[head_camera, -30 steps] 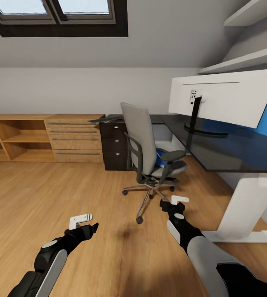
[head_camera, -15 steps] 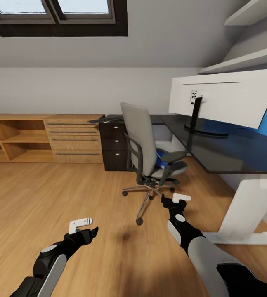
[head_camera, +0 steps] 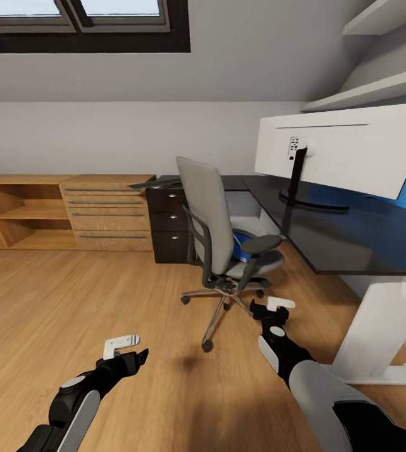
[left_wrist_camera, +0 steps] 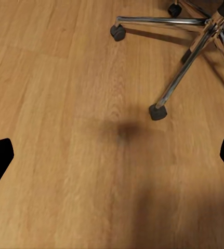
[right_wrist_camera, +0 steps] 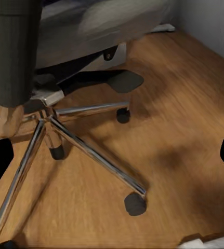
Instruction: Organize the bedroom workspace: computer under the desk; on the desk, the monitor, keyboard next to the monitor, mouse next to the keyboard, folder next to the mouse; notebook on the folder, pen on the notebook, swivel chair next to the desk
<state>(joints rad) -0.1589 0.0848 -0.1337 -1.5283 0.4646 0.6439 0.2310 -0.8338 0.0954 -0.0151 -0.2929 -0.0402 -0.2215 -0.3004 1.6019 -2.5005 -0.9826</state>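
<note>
The grey swivel chair [head_camera: 212,229] stands on the wood floor, its back turned to me, beside the black desk [head_camera: 359,242]. A blue folder [head_camera: 243,245] lies on its seat. The white monitor [head_camera: 344,147] stands on the desk, seen from behind. My left gripper [head_camera: 138,356] hangs open over bare floor, short of the chair's chrome base [left_wrist_camera: 189,62]. My right gripper [head_camera: 260,308] is open too, low by the chair's wheeled legs [right_wrist_camera: 86,150]. Both hold nothing. I cannot pick out the computer, mouse, notebook or pen.
A black drawer cabinet [head_camera: 168,226] stands behind the chair, with a flat dark object [head_camera: 155,182] on top. Wooden drawers [head_camera: 105,213] and open shelving [head_camera: 8,213] line the back wall. The desk's white leg [head_camera: 384,329] stands at my right. Wall shelves [head_camera: 378,81] hang above.
The whole view has drifted closer to the chair and desk, so the camera moved. Both arms keep their pose, grippers still open and holding nothing.
</note>
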